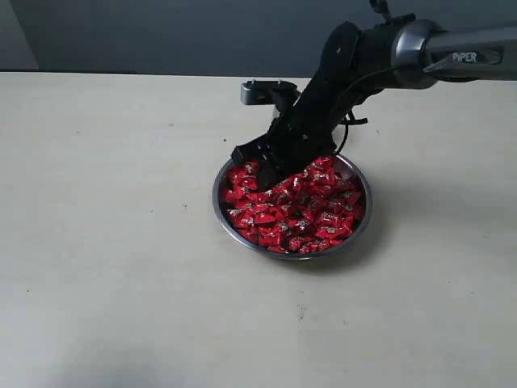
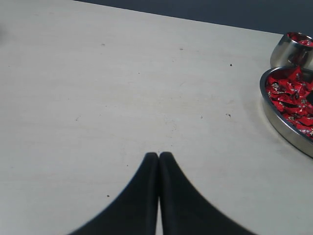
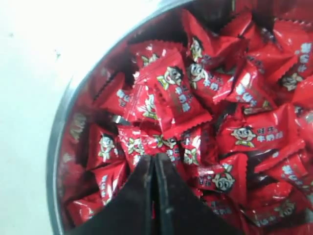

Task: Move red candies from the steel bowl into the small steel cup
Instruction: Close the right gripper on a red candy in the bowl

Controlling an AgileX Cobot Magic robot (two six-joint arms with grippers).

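The near part of the table [image 1: 121,307] lies pale and bare but for a few dark specks. Over it hangs the left gripper [image 2: 159,155], its black jaws pressed together on nothing (the bowl is well off to one side of it).

Farther in, a little right of the table's middle, the steel bowl [image 1: 218,202] sits mouth up, wide and shallow, with a thin bright rim. The red candies [image 1: 311,214] fill it almost to that rim. They are small pillow-shaped packs in glossy red wrap with crimped ends, each printed with a cartoon face and white characters. They lie heaped, some flat and some tipped on edge, their long axes pointing every way.

The right gripper [image 1: 262,176] is planted in the heap near the bowl's far-left rim. Its jaws are closed, tip against tip, among the wrappers, and whether a candy is caught cannot be told. The right arm [image 1: 420,48] slants in from the right and covers the bowl's far rim.

Just beyond the bowl, toward the far edge, the small steel cup [image 2: 286,56] stands upright with red candies in its mouth. Behind the far edge is a dark wall [image 1: 161,32].
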